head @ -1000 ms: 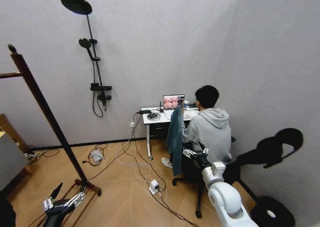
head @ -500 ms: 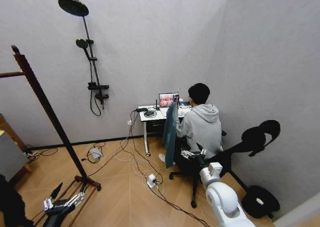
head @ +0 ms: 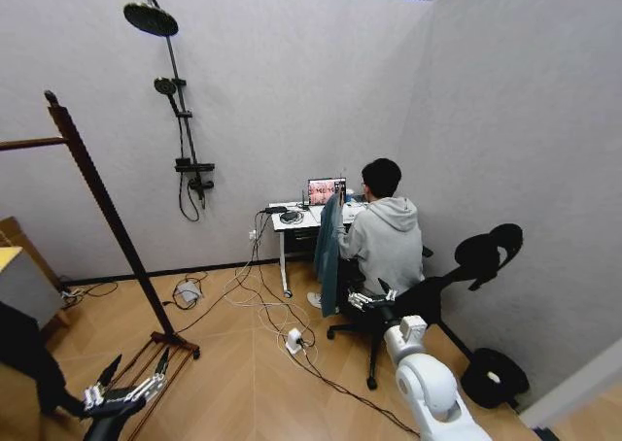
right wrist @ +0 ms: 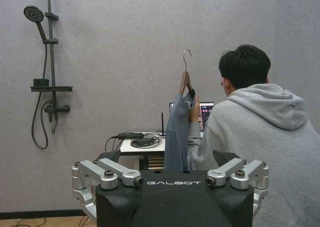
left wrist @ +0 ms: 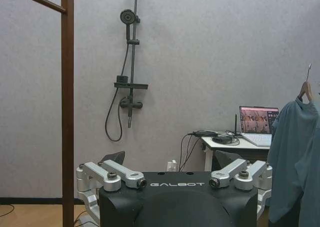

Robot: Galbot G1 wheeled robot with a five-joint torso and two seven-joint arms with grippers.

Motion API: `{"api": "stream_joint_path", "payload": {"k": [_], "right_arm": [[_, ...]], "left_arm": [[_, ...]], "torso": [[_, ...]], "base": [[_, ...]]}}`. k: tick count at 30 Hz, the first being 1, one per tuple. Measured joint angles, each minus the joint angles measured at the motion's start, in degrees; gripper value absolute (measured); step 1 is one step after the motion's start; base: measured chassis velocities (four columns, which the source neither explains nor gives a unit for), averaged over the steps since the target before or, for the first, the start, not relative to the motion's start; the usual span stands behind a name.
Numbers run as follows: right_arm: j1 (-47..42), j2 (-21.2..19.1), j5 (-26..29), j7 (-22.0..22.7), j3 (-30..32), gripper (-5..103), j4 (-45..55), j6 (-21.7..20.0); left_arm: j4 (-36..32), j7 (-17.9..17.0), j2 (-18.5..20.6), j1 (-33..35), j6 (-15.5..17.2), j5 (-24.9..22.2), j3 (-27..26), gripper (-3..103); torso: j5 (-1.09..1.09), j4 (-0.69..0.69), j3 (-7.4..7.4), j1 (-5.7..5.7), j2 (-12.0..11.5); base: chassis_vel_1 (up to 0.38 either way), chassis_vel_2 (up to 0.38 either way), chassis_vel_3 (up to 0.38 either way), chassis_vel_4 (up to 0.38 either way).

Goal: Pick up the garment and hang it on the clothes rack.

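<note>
Garment (head: 328,252): blue-grey here, not black; hangs on a wooden hanger (right wrist: 185,82) held up by a person's hand (right wrist: 194,110), just beside the counter (head: 292,223) w/ laptop (head: 325,191). Long axis vertical, hook up, hem toward floor. Clothes rack (head: 97,198): at robot's left, well apart from garment; post leans in head view, top bar runs off left edge. Left gripper (head: 124,394): raised above desk height, jaws spread. Right gripper (head: 372,301): raised, behind seated person's chair, jaws spread, holding nothing.
</note>
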Motion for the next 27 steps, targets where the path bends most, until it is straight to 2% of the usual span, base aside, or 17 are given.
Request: {"api": "stream_joint_path", "payload": {"k": [27], "right_arm": [[0.46, 0.23, -0.5, -0.1, -0.76, 100, -1.53, 0.49]], "left_arm": [[0.0, 0.0, 0.0, 0.0, 0.0, 0.0, 0.0, 100]], "torso": [[0.0, 0.0, 0.0, 0.0, 0.0]], "base": [[0.162, -0.137, -0.133, 0.158]]}}
